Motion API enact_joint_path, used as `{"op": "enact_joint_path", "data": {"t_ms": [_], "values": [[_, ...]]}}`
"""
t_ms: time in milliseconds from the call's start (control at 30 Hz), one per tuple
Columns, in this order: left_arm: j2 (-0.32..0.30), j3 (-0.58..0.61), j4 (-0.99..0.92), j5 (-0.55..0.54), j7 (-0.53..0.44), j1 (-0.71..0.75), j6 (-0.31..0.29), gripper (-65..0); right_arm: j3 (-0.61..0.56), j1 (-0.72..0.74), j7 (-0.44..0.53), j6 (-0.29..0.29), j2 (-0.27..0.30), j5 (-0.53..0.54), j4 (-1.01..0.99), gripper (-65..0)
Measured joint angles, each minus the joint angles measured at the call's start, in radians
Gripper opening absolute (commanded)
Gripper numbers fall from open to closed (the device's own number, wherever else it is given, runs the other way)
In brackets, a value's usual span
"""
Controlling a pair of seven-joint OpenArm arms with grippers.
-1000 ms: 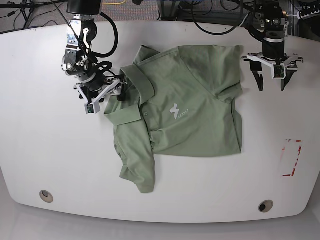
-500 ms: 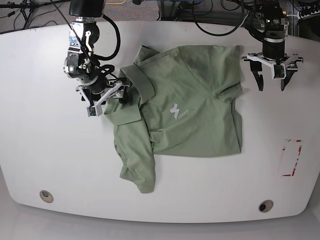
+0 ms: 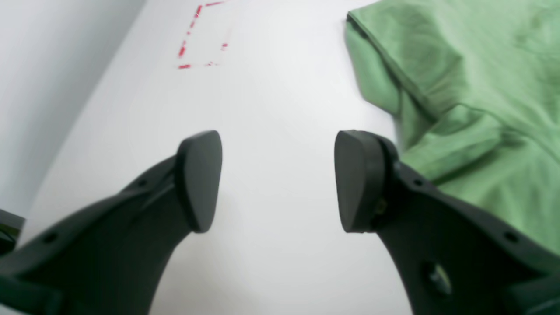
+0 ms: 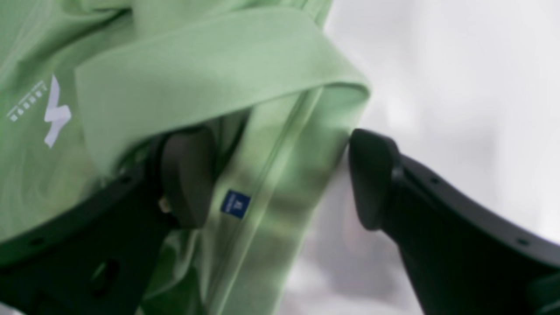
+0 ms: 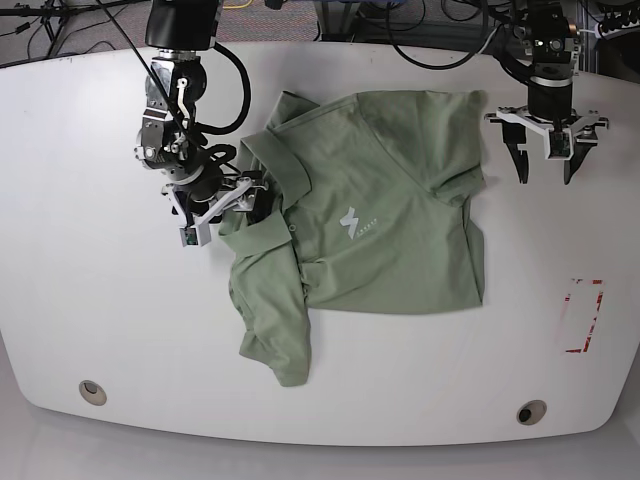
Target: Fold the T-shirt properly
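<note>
plainly, the right gripper (image 4: 280,175) stood with its jaws apart, straddling the collar edge of the t-shirt (image 5: 390,215) and clamping nothing yet: one pad sat under the folded collar flap (image 4: 210,70), the other just off the cloth over the bare table (image 5: 80,250). closing there risked pinching only the flap, or several layers at once, so a lift could drag the whole shirt and crumple the sleeve bunched below that gripper. the left gripper (image 3: 278,179) also hung with jaws apart and empty, high over the bare table and well clear of the shirt, so nothing anchored that side against sliding.
</note>
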Motion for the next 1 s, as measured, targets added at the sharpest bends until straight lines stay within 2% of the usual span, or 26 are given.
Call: {"op": "enact_joint_path", "data": {"t_ms": [167, 433, 733, 1000], "values": [[-0.004, -0.003, 0.000, 0.000, 0.000, 0.000, 0.003, -26.7, 0.000, 0.005, -0.006, 0.000, 0.003, 0.001, -0.002, -19.7], [-0.002, -0.001, 0.000, 0.000, 0.000, 0.000, 0.003, -26.7, 0.005, 0.006, -0.014, 0.002, 0.045, 0.005, -0.002, -19.7], [-0.002, 0.000, 0.000, 0.000, 0.000, 0.000, 0.002, -26.7, 0.088, 0.016, -0.039, 0.002, 0.041, 0.004, -0.003, -19.7], [-0.001, 0.002, 0.000, 0.000, 0.000, -0.002, 0.002, -26.7, 0.112, 0.050, -0.083, -0.002, 0.044, -0.004, 0.005, -19.3]]}}
